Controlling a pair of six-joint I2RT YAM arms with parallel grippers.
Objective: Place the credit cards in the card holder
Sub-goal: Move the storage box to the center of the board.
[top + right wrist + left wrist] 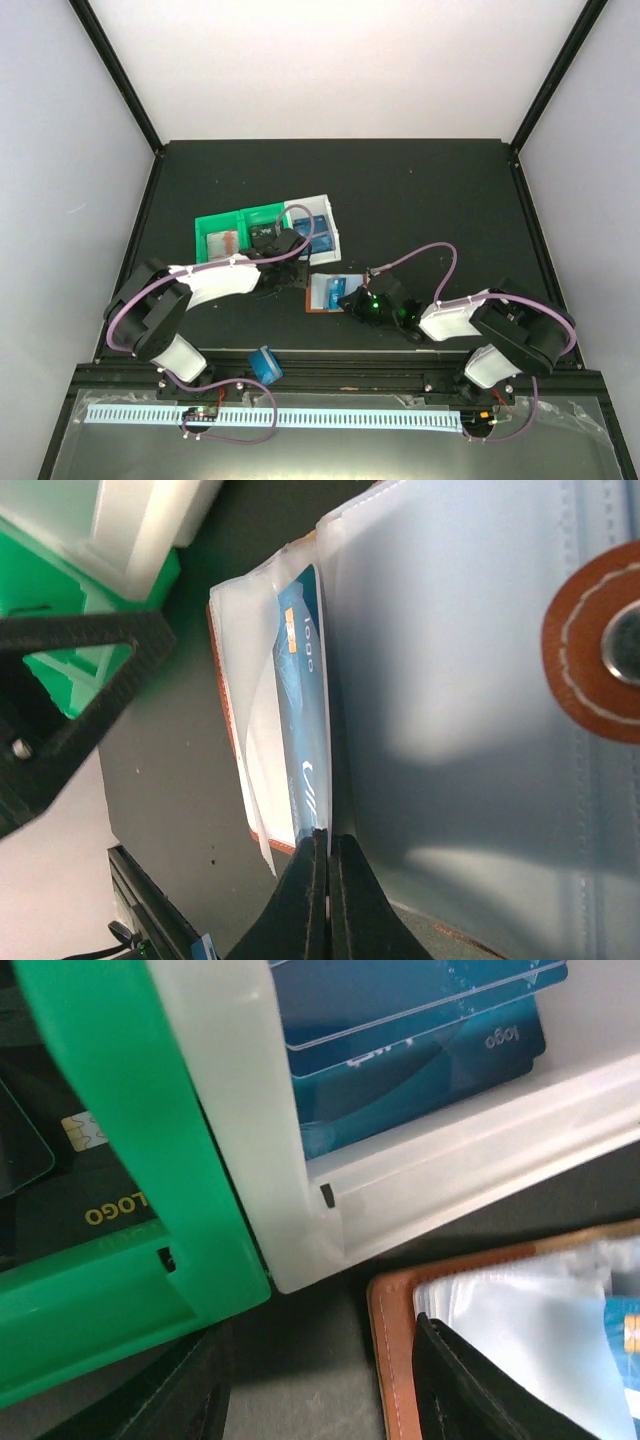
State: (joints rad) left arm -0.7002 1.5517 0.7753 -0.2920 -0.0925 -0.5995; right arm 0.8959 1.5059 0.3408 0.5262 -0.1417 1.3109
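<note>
The card holder (pixel 325 293), brown leather with clear pockets, lies open on the dark table just in front of the bins. My right gripper (pixel 327 855) is shut, pinching the edge of one clear pocket leaf (pixel 450 680). A blue credit card (pixel 305 710) sits in the pocket behind that leaf. The snap tab (pixel 600 645) shows at the right. My left gripper (pixel 330 1400) is open over bare table, its right finger (pixel 480 1390) above the holder's brown corner (pixel 395 1360). More blue credit cards (pixel 420 1050) lie in the white bin, and a black one (pixel 70 1190) in the green bin.
The green bin (pixel 225 235) and the white bin (pixel 328 212) stand side by side behind the card holder, touching. A small blue object (pixel 266 364) leans at the table's near edge by the rail. Black frame posts rise at the back corners.
</note>
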